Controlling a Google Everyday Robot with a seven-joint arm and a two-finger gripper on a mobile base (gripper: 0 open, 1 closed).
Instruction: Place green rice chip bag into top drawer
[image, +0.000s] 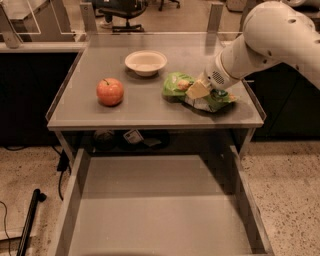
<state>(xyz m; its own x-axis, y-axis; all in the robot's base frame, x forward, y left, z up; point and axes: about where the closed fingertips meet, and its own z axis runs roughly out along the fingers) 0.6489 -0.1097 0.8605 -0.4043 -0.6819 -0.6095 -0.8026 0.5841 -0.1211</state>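
Note:
The green rice chip bag (176, 84) lies crumpled on the right side of the grey tabletop (80, 112). My gripper (198, 90) comes in from the right on a white arm (270, 35). It sits low over the middle of the bag, touching it and hiding part of it. The top drawer (150, 210) is pulled out wide below the table's front edge, and its flat bottom is bare.
A round orange-red apple (110, 92) sits on the left of the tabletop. A white bowl (145, 62) stands at the back middle. Dark items lie on a shelf under the table (135, 137). A black pole (30, 220) rests on the floor at left.

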